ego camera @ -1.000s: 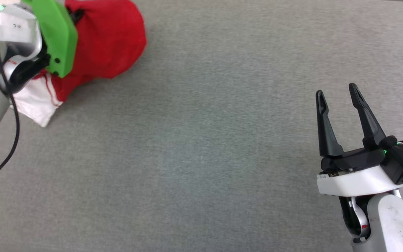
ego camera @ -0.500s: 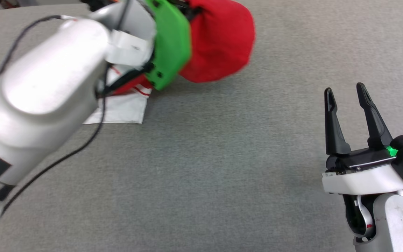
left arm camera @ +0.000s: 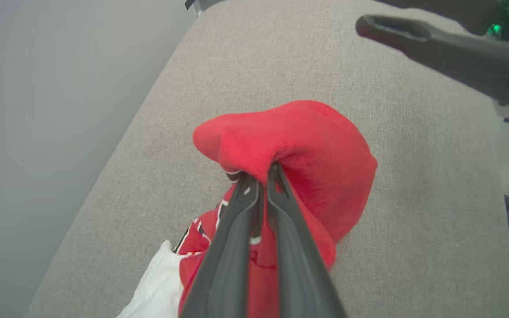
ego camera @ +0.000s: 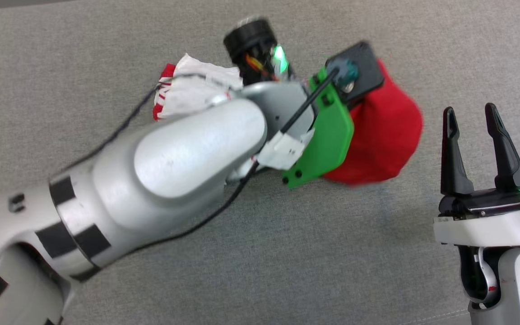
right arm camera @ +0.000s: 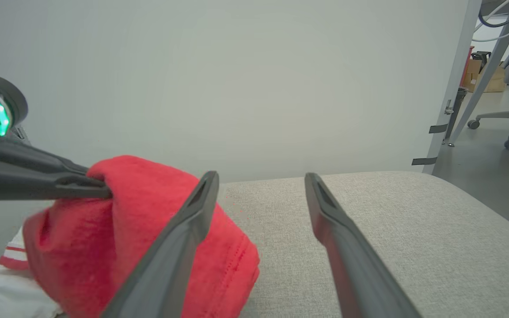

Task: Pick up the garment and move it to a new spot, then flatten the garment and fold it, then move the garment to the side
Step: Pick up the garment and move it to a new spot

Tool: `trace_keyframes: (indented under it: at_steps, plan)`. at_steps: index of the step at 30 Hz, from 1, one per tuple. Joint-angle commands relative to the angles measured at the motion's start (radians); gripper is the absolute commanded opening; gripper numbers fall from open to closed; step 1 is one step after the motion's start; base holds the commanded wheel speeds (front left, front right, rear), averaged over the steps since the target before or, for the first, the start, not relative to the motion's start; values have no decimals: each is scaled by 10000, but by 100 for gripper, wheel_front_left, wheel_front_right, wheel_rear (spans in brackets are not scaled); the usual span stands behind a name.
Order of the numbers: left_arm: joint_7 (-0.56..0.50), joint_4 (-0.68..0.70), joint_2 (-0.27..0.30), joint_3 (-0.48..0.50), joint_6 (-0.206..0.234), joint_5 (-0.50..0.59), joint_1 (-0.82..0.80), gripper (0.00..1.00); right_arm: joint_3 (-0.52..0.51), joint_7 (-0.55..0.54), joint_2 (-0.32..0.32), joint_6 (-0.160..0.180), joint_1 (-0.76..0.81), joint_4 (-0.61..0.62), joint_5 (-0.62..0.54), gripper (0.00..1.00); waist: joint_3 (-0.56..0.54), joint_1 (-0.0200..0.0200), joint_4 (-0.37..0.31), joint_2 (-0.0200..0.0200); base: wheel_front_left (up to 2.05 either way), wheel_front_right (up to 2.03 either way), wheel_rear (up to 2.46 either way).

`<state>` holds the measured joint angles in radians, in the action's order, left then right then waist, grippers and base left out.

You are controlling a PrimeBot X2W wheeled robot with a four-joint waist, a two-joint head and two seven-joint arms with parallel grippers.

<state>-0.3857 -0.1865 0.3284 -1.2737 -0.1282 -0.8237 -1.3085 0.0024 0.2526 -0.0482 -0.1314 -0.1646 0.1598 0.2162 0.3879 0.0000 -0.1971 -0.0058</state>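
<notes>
Legible text: none | garment (left arm camera: 307, 145): black, white-edged marking among bunched folds, too crumpled to read | white label (ego camera: 282, 151): blurred, no characters discernible

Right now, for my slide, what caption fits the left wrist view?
Left gripper shut on a bunched red-and-white shirt over a grey cloth-covered table.

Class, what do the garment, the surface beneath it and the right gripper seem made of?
Garment: soft fabric, matte; it bunches into folds, stitched hem. Surface: grey woven cloth, likely a table covering; weave shows. Right gripper: probably moulded plastic, dark, matte.
</notes>
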Motion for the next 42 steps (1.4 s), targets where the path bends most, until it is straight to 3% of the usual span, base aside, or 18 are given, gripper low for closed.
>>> trace_keyframes:
  at_steps: [1,12,19,20,21,29,35,42]
  plan:
    - [-176,-54,-51,-54,-25,342,670,0,-36,92,-20,7,2,58,46,100,115,0,-52,58,0,0,0]
    - [-1363,44,-600,-64,-25,1596,4490,0,-105,92,-20,7,-185,-66,-20,100,329,0,169,58,0,0,0]
    - [-1369,247,-798,-64,-25,1828,5072,0,-115,92,-20,7,-135,-206,-146,100,144,0,390,58,0,0,0]
    - [-1117,187,-824,-65,-25,1873,4997,43,-116,92,-20,7,-104,-241,-171,100,62,0,432,58,0,0,0]
    - [-848,136,-853,-65,-25,1947,4917,100,-122,92,-20,7,-77,-273,-191,100,-24,0,470,58,0,0,0]
    - [2478,-822,-1297,288,54,1972,4434,100,-221,92,-20,7,415,-478,-360,100,-1062,0,917,58,0,0,0]
    - [4493,-1216,-1342,1186,1063,2372,4540,100,-325,92,-20,7,898,-560,-536,100,-1839,0,1409,58,0,0,0]
    - [6020,-1289,-767,2429,2332,2339,5002,100,-442,92,-20,7,1248,-623,-679,100,-2277,0,1801,58,0,0,0]
